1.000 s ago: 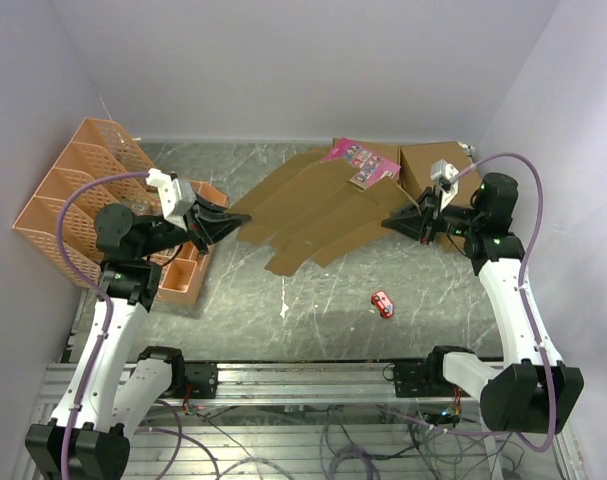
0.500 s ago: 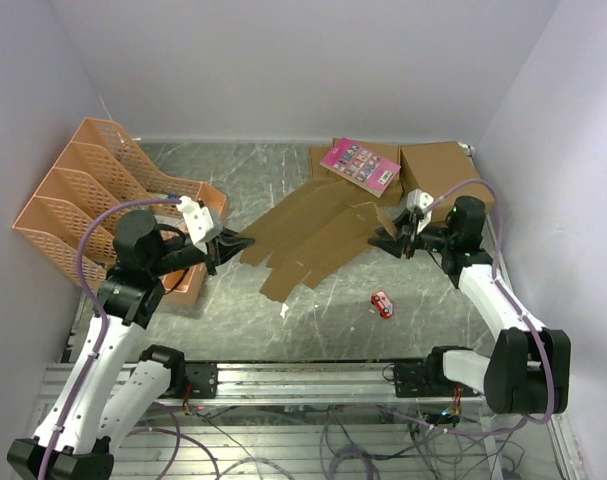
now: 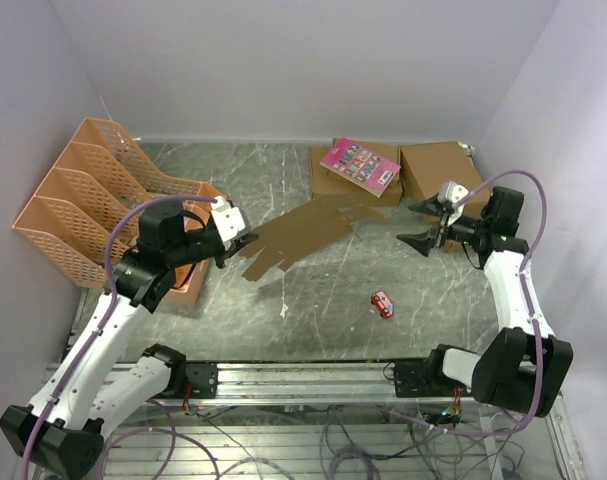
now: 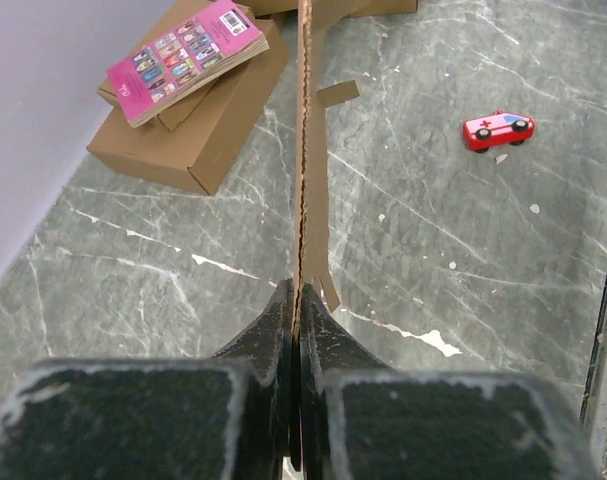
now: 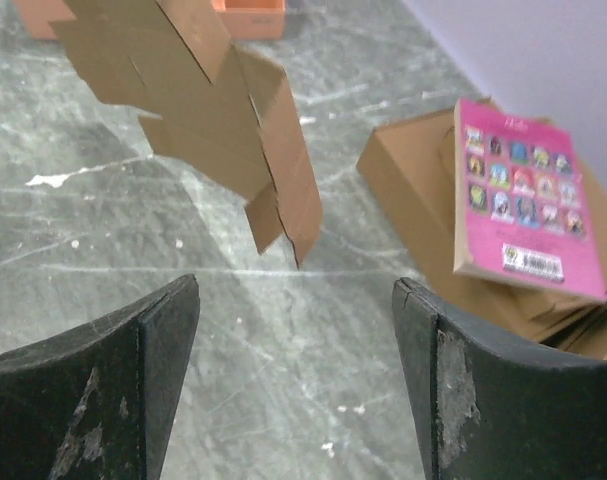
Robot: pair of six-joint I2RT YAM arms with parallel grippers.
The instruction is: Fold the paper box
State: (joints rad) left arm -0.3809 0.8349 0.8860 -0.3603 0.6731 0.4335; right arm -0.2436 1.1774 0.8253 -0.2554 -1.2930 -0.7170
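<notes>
The paper box (image 3: 303,232) is a flat brown die-cut sheet with flaps, hanging tilted over the table's middle. My left gripper (image 3: 245,243) is shut on its left edge; in the left wrist view the sheet (image 4: 305,150) runs edge-on straight away from the closed fingertips (image 4: 297,300). My right gripper (image 3: 419,224) stands open to the right of the sheet, apart from it, with nothing between its fingers (image 5: 163,330). In the right wrist view the sheet's near flaps (image 5: 223,120) hang ahead of the open jaws.
Two larger brown boxes (image 3: 438,170) sit at the back right, one bearing a pink booklet (image 3: 360,165). A small red toy car (image 3: 382,303) lies on the table front right. An orange file rack (image 3: 103,205) stands at the left.
My right gripper let go of the sheet's right edge, opened and drew back to the right. The left gripper lowered the sheet, so it now hangs from that grip alone.
</notes>
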